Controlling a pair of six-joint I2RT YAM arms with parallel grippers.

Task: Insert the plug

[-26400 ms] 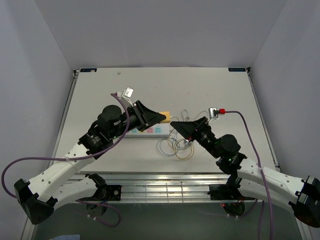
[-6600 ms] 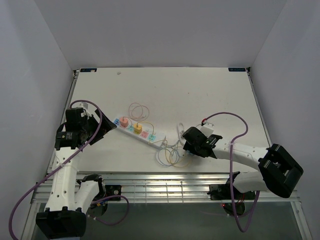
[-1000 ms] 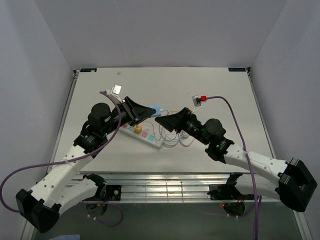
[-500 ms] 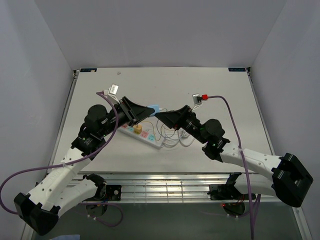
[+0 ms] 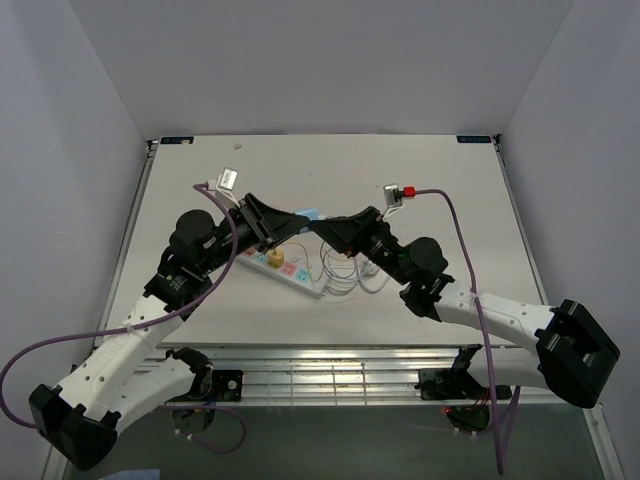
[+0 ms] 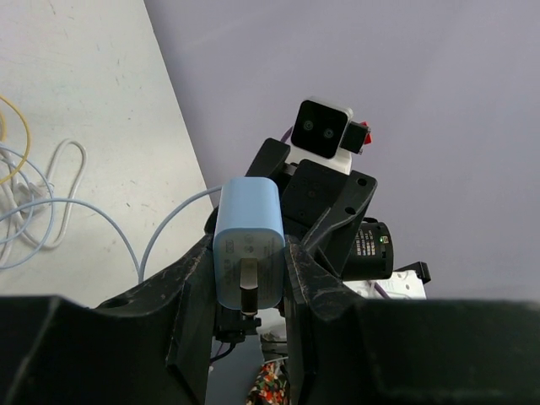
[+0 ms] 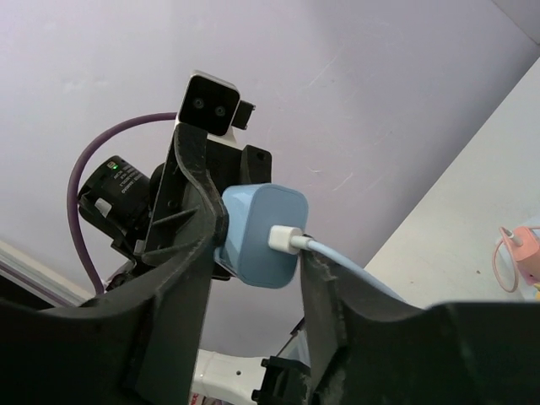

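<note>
Light-blue cube-shaped plastic plug, clamped in the left fingers above the white power strip on the counter; right fingers, wide a second ago, now flank it, closing for a likely handover, grip uncertain.

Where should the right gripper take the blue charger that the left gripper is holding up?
Probably on the blue charger body's two flat sides, at the white cable end, coming straight on from opposite the left gripper. That end faces the right gripper, while the left fingers fill the prong end.
</note>
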